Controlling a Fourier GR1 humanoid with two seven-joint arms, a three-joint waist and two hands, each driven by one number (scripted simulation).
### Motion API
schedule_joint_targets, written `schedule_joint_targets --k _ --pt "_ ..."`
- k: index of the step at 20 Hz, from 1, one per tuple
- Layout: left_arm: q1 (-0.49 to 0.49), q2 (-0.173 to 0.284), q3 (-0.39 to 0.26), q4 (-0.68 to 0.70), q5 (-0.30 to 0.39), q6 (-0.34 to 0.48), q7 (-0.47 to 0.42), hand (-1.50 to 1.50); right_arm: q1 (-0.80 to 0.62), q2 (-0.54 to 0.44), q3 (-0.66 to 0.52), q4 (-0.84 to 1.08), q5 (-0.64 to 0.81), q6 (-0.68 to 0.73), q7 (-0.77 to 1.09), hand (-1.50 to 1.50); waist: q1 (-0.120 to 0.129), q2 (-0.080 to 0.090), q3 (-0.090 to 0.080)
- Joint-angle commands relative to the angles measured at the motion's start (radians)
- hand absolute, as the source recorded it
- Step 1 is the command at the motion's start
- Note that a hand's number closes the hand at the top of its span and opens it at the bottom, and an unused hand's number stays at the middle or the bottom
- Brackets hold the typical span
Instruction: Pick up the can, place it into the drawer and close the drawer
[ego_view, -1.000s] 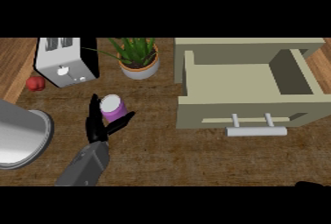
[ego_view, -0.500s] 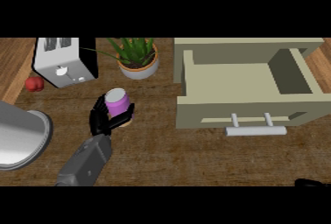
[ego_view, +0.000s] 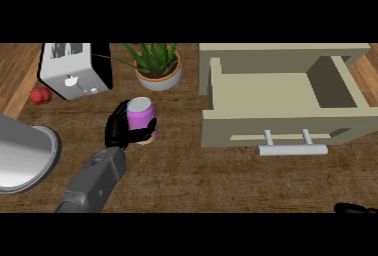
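I have my left hand (ego_view: 122, 131) curled round the purple can (ego_view: 140, 119), roughly upright, left of the open drawer (ego_view: 284, 125), so my carry goes right; right hand (ego_view: 354, 208) unreadable, near-right corner

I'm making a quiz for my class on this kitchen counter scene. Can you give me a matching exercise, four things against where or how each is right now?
Things:
1. can
2. drawer
3. toaster
4. potted plant

States:
A. open, nothing inside
B. held in the left hand
C. far left, beside a red fruit
D. between toaster and drawer, at the back

Pairs: 1-B, 2-A, 3-C, 4-D
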Motion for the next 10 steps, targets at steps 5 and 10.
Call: schedule_joint_targets --k 5,10 --pt "-0.093 -0.025 -0.052 -0.094 -0.045 -0.026 0.139 1.5 0.02 0.027 0.015 -0.057 0.041 -0.027 0.011 -1.5 0.008 -0.005 0.001" --pt "-0.056 -0.037 -0.133 -0.302 -0.093 0.003 0.263 1.5 0.047 -0.003 -0.071 -0.009 -0.036 0.018 -0.041 -1.5 0.025 -0.014 0.003"
